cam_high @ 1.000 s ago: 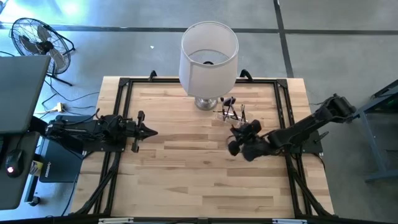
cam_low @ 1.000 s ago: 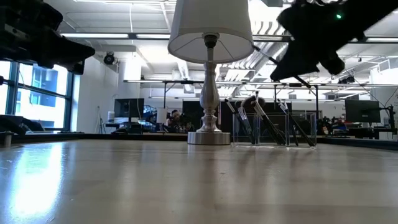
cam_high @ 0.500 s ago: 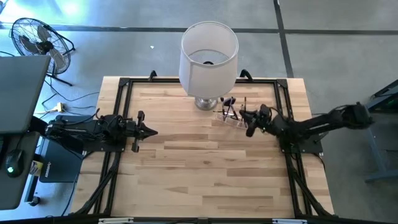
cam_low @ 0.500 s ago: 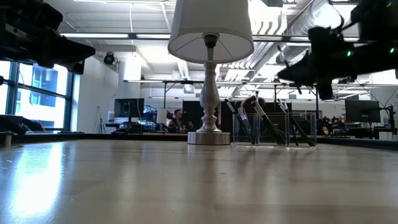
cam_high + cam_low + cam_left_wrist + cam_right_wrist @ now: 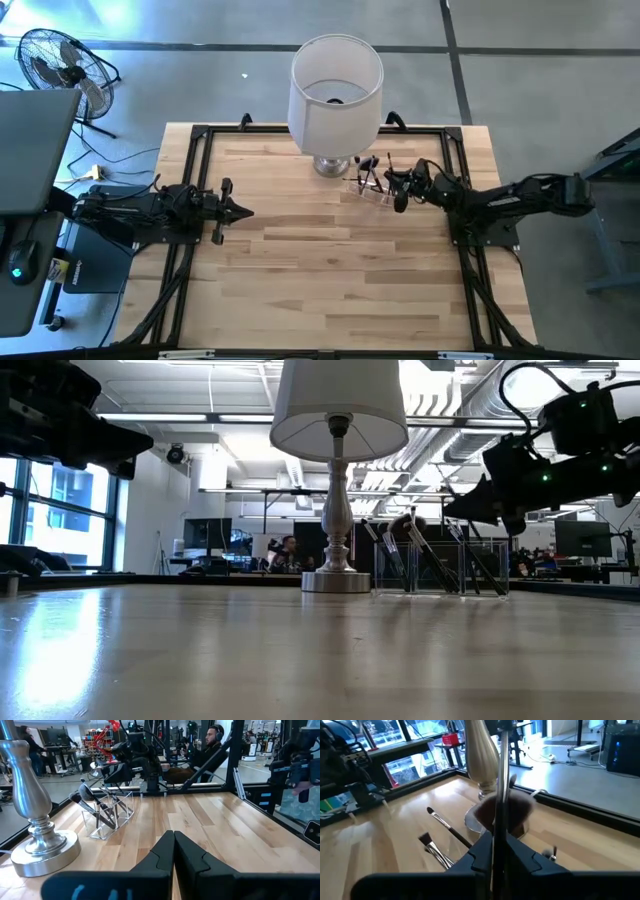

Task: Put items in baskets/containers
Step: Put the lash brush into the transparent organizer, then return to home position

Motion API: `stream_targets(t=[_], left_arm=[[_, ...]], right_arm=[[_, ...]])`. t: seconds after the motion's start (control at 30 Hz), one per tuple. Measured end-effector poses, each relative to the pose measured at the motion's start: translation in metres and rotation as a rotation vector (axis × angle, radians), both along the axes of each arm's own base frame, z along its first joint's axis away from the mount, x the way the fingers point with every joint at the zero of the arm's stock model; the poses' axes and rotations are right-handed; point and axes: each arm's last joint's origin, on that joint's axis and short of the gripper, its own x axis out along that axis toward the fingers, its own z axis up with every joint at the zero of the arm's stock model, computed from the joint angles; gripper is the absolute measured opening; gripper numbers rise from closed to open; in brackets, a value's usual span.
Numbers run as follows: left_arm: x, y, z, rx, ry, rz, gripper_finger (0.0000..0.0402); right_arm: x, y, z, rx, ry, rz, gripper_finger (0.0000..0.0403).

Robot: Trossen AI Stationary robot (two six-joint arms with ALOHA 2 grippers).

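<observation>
The clear plastic holder point(image 5: 368, 188) stands on the table just right of the lamp base, with several thin brushes and one fluffy black-headed brush point(image 5: 405, 525) leaning inside it. In the left wrist view the holder point(image 5: 107, 812) sits beside the lamp foot. My right gripper point(image 5: 400, 190) hovers right beside the holder at about its top height point(image 5: 480, 505), shut on one thin brush. In the right wrist view the fluffy head point(image 5: 500, 812) and two slim brushes point(image 5: 445, 827) lie below it. My left gripper point(image 5: 245, 211) waits shut at the table's left side. My right gripper pinches a thin brush by its slim handle point(image 5: 499, 822) between the two fingers. The handle stands upright, crosswise to the fingers, and the brush is lifted clear of the table. Its far end leaves the right wrist view, and which end the fingers hold does not show.
A big white lampshade on a silver base point(image 5: 336, 90) stands at the far middle of the table, close to the holder's left. A black frame point(image 5: 200, 135) borders the table. Bare wood point(image 5: 320, 270) fills the middle and near side. A person sits beyond the table point(image 5: 210, 745).
My right gripper has swung from the table's right middle toward the far edge and the holder, and has stayed at about the level of the holder's top, carrying the thin brush with it. The left arm has kept still.
</observation>
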Motion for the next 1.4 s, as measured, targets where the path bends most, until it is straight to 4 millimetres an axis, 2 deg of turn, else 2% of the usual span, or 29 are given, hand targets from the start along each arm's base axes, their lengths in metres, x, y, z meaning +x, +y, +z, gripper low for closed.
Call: stream_targets(t=[0.37,0.67,0.8,0.93,1.03,1.17,1.4], left_arm=[[0.000,0.000,0.000,0.000,0.000,0.000,0.0001],[0.000,0.000,0.000,0.000,0.000,0.000,0.0001],[0.000,0.000,0.000,0.000,0.000,0.000,0.0001],[0.000,0.000,0.000,0.000,0.000,0.000,0.0001],[0.000,0.000,0.000,-0.001,0.000,0.000,0.0001],[0.000,0.000,0.000,-0.001,0.000,0.000,0.0001],[0.000,0.000,0.000,-0.001,0.000,0.000,0.0001]], right_arm=[[0.000,-0.002,0.002,0.012,-0.035,-0.062,0.0046],[-0.006,0.001,0.037,-0.140,-0.316,-0.054,0.0047],[-0.005,0.005,0.050,-0.103,-0.424,0.102,0.0043],[0.009,0.015,0.053,-0.090,-0.320,0.368,0.0018],[0.017,0.019,0.053,-0.058,-0.245,0.454,0.0003],[0.021,0.025,0.051,0.083,-0.222,0.475,0.0005],[0.024,0.049,0.049,0.068,-0.203,0.472,0.0001]])
